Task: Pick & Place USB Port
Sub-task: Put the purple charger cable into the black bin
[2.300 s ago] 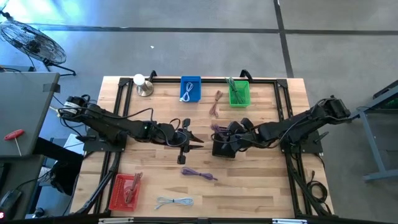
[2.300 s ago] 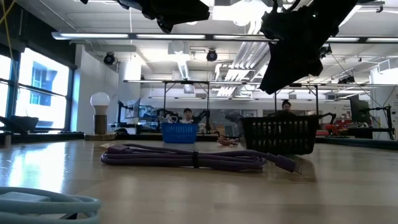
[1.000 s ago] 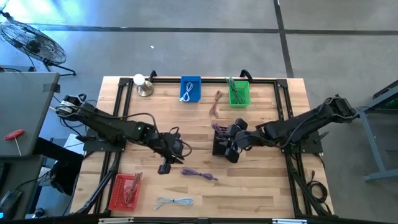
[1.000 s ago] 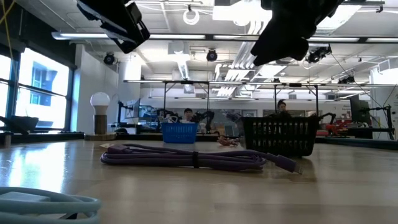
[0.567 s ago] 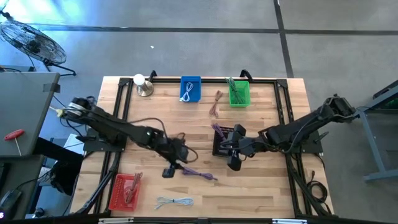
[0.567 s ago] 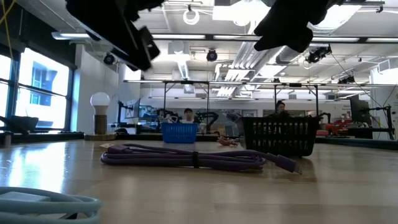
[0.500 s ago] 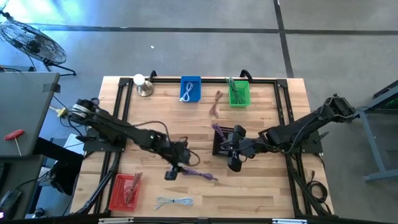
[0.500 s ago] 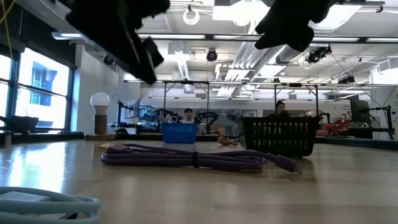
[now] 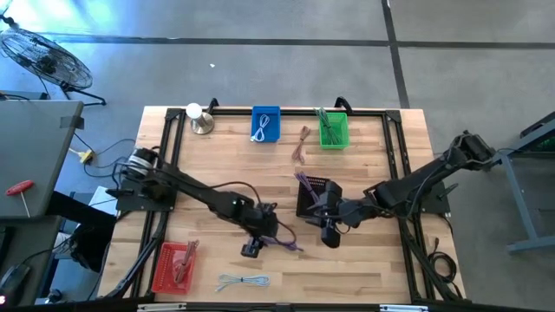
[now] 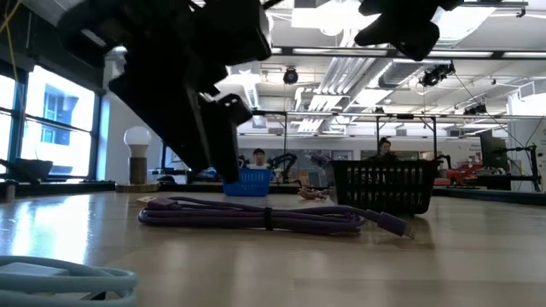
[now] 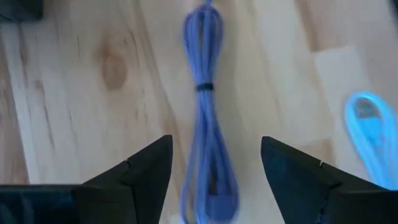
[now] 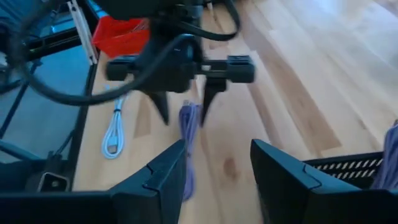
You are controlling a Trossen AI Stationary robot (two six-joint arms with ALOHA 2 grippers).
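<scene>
A coiled purple USB cable (image 9: 279,242) lies flat on the wooden table, toward its near side. My left gripper (image 9: 252,249) hovers just above the cable's left end. It is open, and in the left wrist view its fingers (image 11: 216,138) stand on either side of the purple cable (image 11: 204,112) without touching it. My right gripper (image 9: 329,234) is open with nothing in it, and hangs above the table in front of the black basket (image 9: 310,198). The right wrist view (image 12: 217,143) looks across at the left gripper (image 12: 183,102) over the cable (image 12: 188,124).
A light blue cable (image 9: 243,281) lies near the front edge. A red basket (image 9: 173,267) stands at the front left. At the back are a blue basket (image 9: 265,124), a green basket (image 9: 333,130), a lamp (image 9: 199,119) and a loose brown cable (image 9: 301,144).
My left gripper has swung toward the table's near edge and has come down over the purple cable's left end. My right gripper has moved slightly toward the near edge, away from the black basket. The cable has stayed where it was.
</scene>
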